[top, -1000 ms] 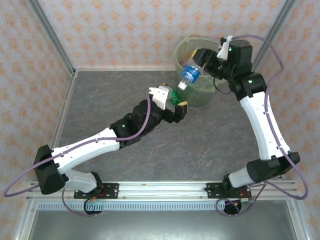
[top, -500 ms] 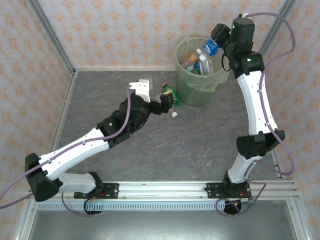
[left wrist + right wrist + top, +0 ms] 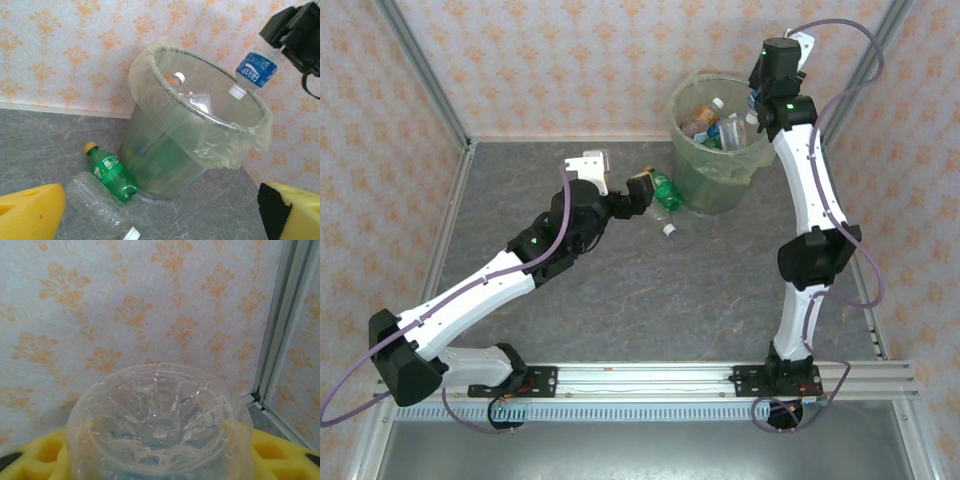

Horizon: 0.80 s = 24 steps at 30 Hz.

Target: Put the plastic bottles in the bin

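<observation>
The pale-green bin (image 3: 696, 172) (image 3: 165, 150) stands at the back of the table with several plastic bottles (image 3: 718, 125) inside. My right gripper (image 3: 758, 100) (image 3: 160, 452) is shut on a clear blue-labelled bottle (image 3: 255, 70) (image 3: 159, 422). It holds the bottle cap-down over the bin's right rim. A green bottle (image 3: 663, 190) (image 3: 111, 172) and a clear bottle (image 3: 100, 207) with a white cap (image 3: 668, 229) lie on the table by the bin's left foot. My left gripper (image 3: 640, 190) (image 3: 160, 220) is open high above the table, and its yellow fingers (image 3: 30, 212) hold nothing.
The patterned back wall (image 3: 570, 60) and metal frame posts (image 3: 420, 70) close in the grey table (image 3: 650, 310). My right arm (image 3: 810, 250) rises steeply along the right side.
My right gripper has carried the blue-labelled bottle across the bin's mouth to its far right rim. The left arm has drawn back to the left, uncovering the green bottle.
</observation>
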{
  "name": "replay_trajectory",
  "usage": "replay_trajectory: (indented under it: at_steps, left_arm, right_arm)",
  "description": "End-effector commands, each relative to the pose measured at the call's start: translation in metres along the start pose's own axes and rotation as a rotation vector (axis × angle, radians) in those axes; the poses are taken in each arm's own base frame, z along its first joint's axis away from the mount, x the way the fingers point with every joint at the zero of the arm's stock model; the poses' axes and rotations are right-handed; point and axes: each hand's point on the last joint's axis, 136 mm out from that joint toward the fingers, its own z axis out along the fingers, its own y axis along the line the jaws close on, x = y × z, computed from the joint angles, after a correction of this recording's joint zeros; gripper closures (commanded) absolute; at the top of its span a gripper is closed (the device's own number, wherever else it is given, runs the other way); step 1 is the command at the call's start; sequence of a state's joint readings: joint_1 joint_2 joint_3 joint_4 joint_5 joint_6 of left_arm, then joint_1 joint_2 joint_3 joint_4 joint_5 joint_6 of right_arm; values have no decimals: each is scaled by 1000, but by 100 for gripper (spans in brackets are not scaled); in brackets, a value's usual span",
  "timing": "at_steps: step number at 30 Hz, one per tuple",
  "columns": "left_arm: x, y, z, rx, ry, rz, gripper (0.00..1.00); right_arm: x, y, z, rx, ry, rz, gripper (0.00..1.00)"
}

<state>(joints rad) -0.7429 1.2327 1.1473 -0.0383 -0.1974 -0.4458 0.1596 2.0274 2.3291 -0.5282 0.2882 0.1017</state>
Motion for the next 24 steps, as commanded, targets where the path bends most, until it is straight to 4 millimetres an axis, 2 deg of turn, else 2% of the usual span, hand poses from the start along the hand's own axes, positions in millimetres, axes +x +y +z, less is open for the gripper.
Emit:
replay_trajectory:
  at_steps: [1, 8, 13, 16, 20, 24]
  left_arm:
    - [-3, 5, 1, -10, -8, -4, 1]
    - [-9, 15, 7, -25, -23, 3, 1]
    - [-11, 21, 12, -29, -25, 9, 1]
    - [-10, 25, 16, -27, -20, 7, 1]
    - [-6, 27, 22, -9, -4, -4, 1]
    - [-3, 28, 24, -2, 0, -7, 1]
  right_arm:
    - [-9, -2, 12, 31, -49, -17, 49]
    - [12, 3, 39, 48, -34, -61, 49]
    - [34, 6, 54, 46, 5, -95, 49]
    - [51, 17, 59, -7, 44, -118, 49]
    - [67, 37, 50, -78, 92, -140, 48]
    - [81, 45, 41, -80, 108, -217, 46]
